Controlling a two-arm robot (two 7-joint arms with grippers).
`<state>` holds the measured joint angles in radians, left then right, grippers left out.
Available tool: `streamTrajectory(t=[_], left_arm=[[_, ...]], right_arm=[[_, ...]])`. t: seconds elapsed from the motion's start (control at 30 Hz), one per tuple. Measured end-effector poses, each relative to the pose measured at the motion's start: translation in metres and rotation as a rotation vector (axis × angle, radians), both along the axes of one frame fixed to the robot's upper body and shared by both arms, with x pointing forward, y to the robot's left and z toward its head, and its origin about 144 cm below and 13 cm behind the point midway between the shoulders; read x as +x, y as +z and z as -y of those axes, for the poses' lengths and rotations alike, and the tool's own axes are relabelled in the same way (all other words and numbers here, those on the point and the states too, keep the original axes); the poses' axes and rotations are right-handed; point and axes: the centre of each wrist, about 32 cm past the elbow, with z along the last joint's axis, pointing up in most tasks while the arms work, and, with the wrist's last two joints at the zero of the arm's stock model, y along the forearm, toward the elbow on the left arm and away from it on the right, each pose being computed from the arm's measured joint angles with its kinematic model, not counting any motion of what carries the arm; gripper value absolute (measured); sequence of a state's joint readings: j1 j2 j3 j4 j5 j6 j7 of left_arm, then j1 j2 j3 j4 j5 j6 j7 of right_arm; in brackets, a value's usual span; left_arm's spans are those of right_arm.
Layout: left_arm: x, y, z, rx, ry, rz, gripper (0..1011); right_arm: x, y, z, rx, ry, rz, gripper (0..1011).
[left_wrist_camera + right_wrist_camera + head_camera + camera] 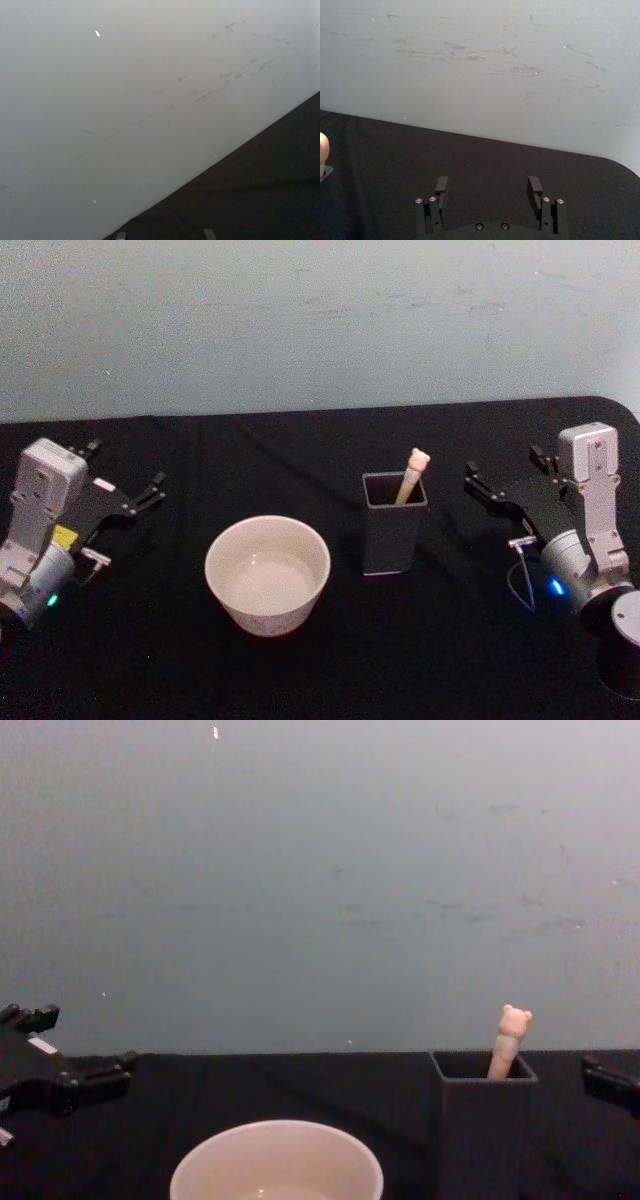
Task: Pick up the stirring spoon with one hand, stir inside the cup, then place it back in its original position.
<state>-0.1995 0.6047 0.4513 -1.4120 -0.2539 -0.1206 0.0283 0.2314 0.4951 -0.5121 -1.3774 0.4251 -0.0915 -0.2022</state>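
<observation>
The stirring spoon (411, 477) stands in the dark grey square holder (393, 523), its original position, with only its pale bear-topped handle (508, 1038) showing above the mouth. Left of the holder (483, 1130) sits the cream-white cup (267, 575), seen low down in the chest view (277, 1160). My left gripper (125, 468) rests open at the table's left side, well clear of the cup. My right gripper (503, 465) is open to the right of the holder, and nothing lies between its fingers (441, 186). The bear head (322, 147) peeks in at the right wrist view's edge.
A black cloth covers the table (330, 670), and a pale scuffed wall (320, 320) stands close behind its far edge. Open cloth lies between each gripper and the two vessels. The table's right rear corner (620, 170) is rounded.
</observation>
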Motion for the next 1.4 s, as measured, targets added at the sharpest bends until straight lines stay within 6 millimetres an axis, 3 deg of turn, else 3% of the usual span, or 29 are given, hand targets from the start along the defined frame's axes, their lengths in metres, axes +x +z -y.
streamTrajectory(t=[1.4], left_arm=[[0.0000, 0.0000, 0.0000, 0.000, 0.000, 0.000, 1001]], right_arm=[[0.0000, 0.0004, -0.0002, 0.001, 0.000, 0.002, 1003]])
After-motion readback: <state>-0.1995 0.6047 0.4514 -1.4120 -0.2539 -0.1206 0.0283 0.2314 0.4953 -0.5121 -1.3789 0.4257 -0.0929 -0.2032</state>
